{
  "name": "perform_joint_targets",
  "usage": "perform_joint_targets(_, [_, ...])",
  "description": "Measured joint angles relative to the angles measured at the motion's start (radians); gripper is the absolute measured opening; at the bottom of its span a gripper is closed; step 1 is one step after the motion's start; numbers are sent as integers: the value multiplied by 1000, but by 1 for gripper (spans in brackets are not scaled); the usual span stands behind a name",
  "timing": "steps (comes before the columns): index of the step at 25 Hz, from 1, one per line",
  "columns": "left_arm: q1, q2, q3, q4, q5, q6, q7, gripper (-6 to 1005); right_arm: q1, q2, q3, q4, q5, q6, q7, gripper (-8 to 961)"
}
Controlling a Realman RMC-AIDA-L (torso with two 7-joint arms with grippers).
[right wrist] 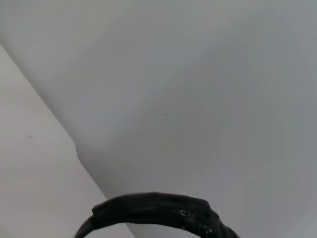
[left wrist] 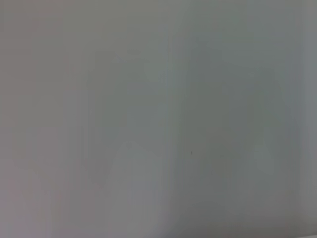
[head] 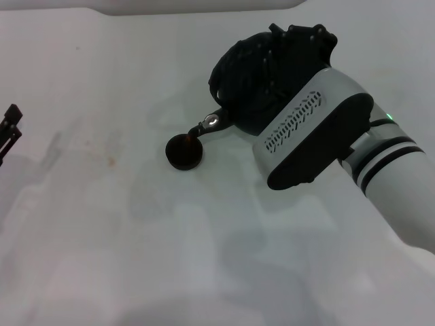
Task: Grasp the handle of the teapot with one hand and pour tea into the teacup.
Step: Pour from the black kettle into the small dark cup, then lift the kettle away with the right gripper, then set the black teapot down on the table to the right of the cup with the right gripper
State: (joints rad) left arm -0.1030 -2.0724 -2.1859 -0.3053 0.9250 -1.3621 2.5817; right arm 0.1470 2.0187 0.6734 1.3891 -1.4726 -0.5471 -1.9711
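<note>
The black teapot (head: 248, 75) hangs tilted at the back right, above the table. Its silvery spout tip (head: 213, 122) points down over the rim of the small dark teacup (head: 184, 151), which stands on the table just left of it. My right gripper (head: 289, 47) is shut on the handle, mostly hidden behind the pot and the white wrist. In the right wrist view the handle (right wrist: 158, 210) is a dark arched band. Whether tea is flowing does not show. My left gripper (head: 8, 129) is parked at the far left edge.
A white table (head: 136, 258) spreads around the cup. My right forearm (head: 380, 170) crosses the right side of the head view. The left wrist view holds only a blank grey surface.
</note>
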Motion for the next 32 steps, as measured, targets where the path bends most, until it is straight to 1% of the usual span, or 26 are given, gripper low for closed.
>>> perform_joint_targets(12, [-4, 1, 0, 0, 0, 11, 0, 767, 8, 0, 3, -3, 2, 2, 3, 115])
perform_joint_targets(18, [-5, 3, 0, 0, 0, 11, 0, 768, 3, -8, 23, 14, 10, 23, 41, 120])
perform_joint_targets(21, [-6, 3, -1, 0, 0, 12, 0, 768, -27, -14, 89, 43, 13, 127, 97, 122])
perform_joint_targets(25, [-6, 3, -2, 0, 0, 20, 0, 768, -95, -10, 220, 74, 13, 337, 135, 124])
perform_joint_targets(28, [-7, 5, -1, -1, 0, 25, 0, 768, -139, -12, 324, 92, 20, 495, 181, 126])
perform_joint_targets(30, [-8, 5, -2, -1, 0, 26, 0, 769, -152, -13, 402, 92, 33, 611, 210, 128])
perform_joint_targets(32, [-10, 5, -3, -1, 0, 28, 0, 769, -161, -12, 458, 87, 44, 686, 221, 129])
